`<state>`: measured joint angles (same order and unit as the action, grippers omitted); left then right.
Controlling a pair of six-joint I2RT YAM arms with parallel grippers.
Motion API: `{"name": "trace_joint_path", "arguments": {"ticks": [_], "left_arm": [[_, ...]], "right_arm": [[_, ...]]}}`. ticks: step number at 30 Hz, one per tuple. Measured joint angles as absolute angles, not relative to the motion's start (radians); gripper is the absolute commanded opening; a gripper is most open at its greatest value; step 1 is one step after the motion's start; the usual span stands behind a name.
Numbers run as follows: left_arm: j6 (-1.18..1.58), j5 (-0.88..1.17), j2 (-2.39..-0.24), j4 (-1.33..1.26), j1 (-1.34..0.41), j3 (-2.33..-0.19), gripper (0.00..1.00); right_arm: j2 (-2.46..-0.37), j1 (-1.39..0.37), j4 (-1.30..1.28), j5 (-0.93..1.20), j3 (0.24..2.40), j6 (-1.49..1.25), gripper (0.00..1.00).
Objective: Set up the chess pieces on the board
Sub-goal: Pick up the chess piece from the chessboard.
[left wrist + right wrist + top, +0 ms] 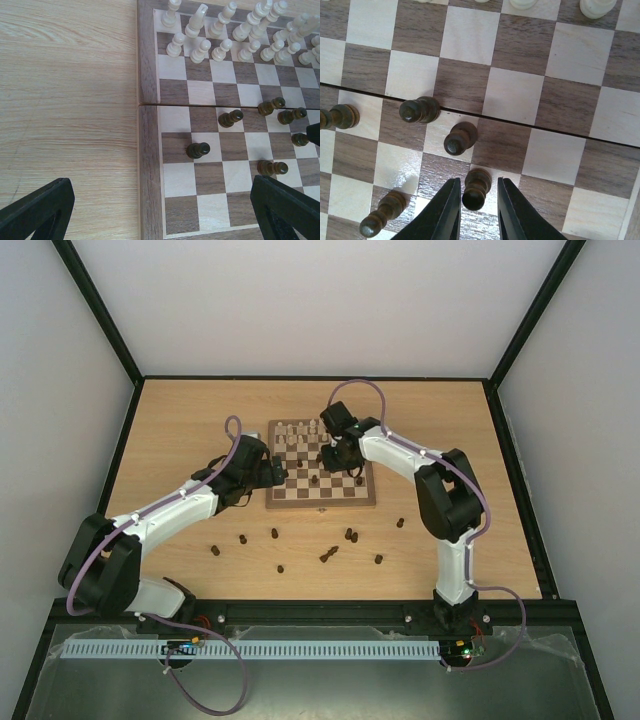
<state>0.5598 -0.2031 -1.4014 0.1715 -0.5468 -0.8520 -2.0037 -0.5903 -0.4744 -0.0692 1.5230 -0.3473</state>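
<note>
Right wrist view: the right tool straddles a dark brown wooden pawn on the checkered wooden board, low in the frame; whether it is clamped I cannot tell. The left tool gapes wide over the board's left border.

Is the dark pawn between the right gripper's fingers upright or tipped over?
Upright. The dark pawn stands on its base on the board, round head toward the wrist camera, with the right gripper flanking it.
</note>
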Motion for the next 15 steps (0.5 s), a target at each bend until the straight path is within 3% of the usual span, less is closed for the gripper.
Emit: {"name": "trace_joint_path", "arguments": {"ticks": [4, 9, 15], "left_arm": [[0.560, -0.203, -1.401, 0.171, -0.547, -0.852, 0.99], [0.560, -0.203, -1.401, 0.171, -0.547, -0.852, 0.99], [0.560, -0.203, -1.401, 0.171, -0.547, -0.852, 1.00]], "right_arm": [[-2.017, -0.594, -0.475, -0.068, 1.529, -0.347, 0.21], [-2.025, -0.598, -0.479, -0.072, 1.531, -0.345, 0.11], [-2.025, -0.598, -0.486, -0.096, 1.531, -0.347, 0.10]]}}
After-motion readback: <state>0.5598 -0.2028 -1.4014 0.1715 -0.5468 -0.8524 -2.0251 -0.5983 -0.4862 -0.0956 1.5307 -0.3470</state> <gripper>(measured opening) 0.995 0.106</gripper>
